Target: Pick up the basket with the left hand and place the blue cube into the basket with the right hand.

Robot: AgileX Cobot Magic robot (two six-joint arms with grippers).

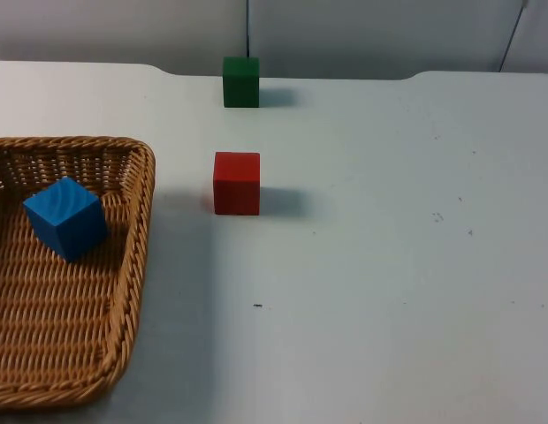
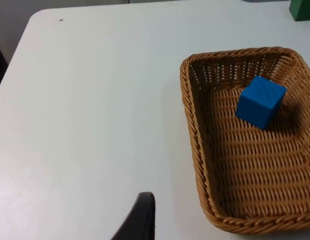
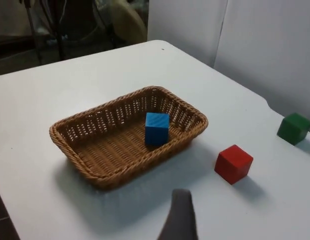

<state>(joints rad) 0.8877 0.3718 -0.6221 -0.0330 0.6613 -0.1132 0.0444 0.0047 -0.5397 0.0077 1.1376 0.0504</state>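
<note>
The blue cube (image 1: 66,218) already sits inside the wicker basket (image 1: 133,265), which rests on the white surface (image 1: 389,265) with nothing gripping it. Both arms hang back above it; I cannot tell how the fingers of the left gripper (image 2: 140,220) or the right gripper (image 3: 179,217) are set. If the left one grabs the rim off-centre, the basket could tip and spill the cube toward the red cube (image 1: 237,183) or green cube (image 1: 241,81).
</note>
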